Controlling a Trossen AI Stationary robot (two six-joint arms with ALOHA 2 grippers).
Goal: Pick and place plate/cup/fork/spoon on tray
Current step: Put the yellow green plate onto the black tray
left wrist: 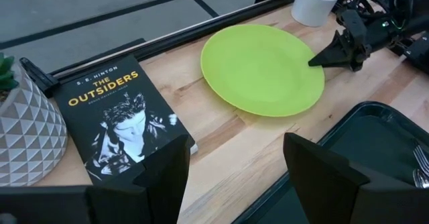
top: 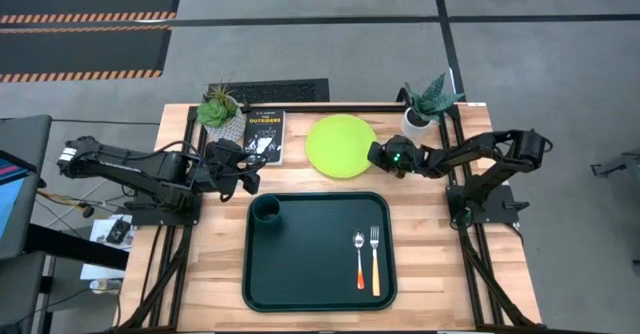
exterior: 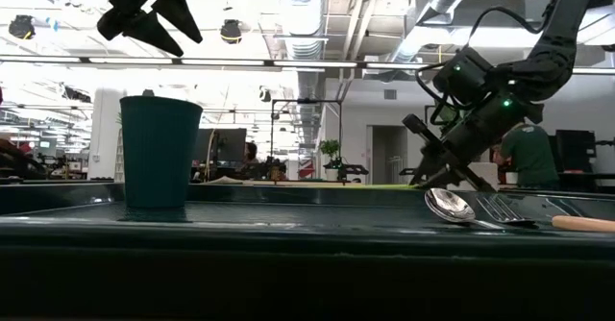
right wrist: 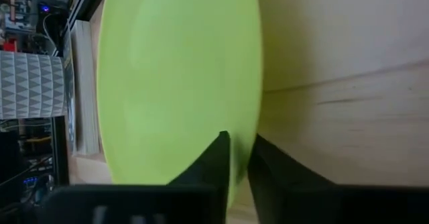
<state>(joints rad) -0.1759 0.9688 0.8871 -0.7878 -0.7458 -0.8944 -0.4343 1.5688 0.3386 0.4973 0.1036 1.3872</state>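
Note:
The lime-green plate (top: 341, 145) lies flat on the wooden table behind the tray, with my right gripper (top: 374, 155) shut on its right-hand edge. The dark green tray (top: 310, 264) sits at the table's middle front. The dark green cup (top: 265, 210) stands upright in the tray's far left corner. The spoon (top: 359, 259) and the fork (top: 375, 259) lie side by side at the tray's right. My left gripper (top: 250, 169) hangs open above the table between the book and the tray's far left corner, holding nothing. My right gripper pinches the plate's rim (right wrist: 249, 117) on the side toward the table's right edge, one finger (right wrist: 214, 160) over the top face and the other below the edge. The fingers slant down from the table's right. The plate still rests on the table.
A black book (top: 265, 136) lies left of the plate. A white patterned plant pot (top: 220, 114) stands at the back left and another pot (top: 425, 109) at the back right, close behind my right arm. Bare wood shows left and right of the tray.

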